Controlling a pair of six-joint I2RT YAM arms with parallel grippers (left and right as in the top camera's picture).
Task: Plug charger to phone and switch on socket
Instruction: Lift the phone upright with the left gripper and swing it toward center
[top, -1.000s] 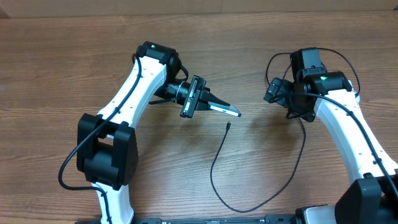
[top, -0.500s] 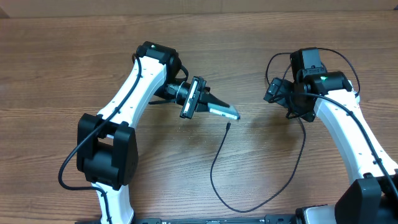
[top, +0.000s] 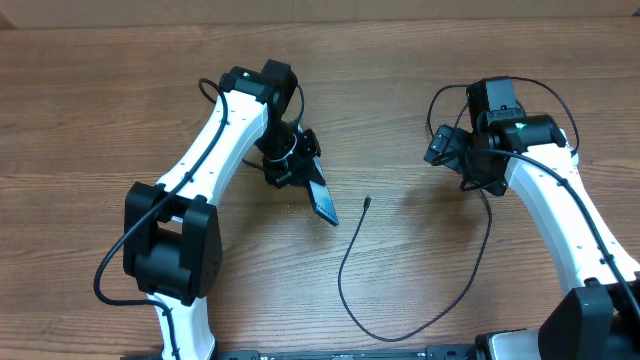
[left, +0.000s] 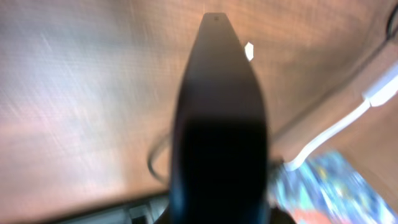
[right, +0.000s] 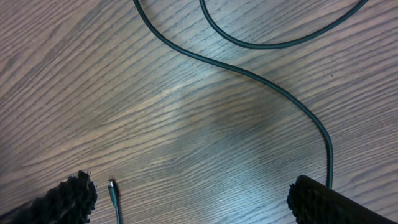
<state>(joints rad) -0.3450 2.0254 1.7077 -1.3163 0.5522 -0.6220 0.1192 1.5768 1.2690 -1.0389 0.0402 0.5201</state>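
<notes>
Where the table (top: 60, 200) comes nearest the arm bases, the charger (top: 341, 272) lies in one wide loop on the wood. One run climbs far-right toward the right arm, and the other bends up to the connector tip (top: 368, 201), lying free mid-table. Just left of that tip, apart from it, is the phone (top: 322, 203), pale blue from overhead and tilted. Its lower end points near-right and its upper end is pinched between the pressed-together fingers of the left gripper (top: 303, 180). The left wrist view shows the phone only as a blurred dark slab, with a white cord (left: 336, 129) beyond it on the right. Farther back on the right, the right gripper (right: 193, 202) hangs above the wood with its fingers (right: 71, 194) spread wide, gripping nothing, the black cable curving across the table below.
</notes>
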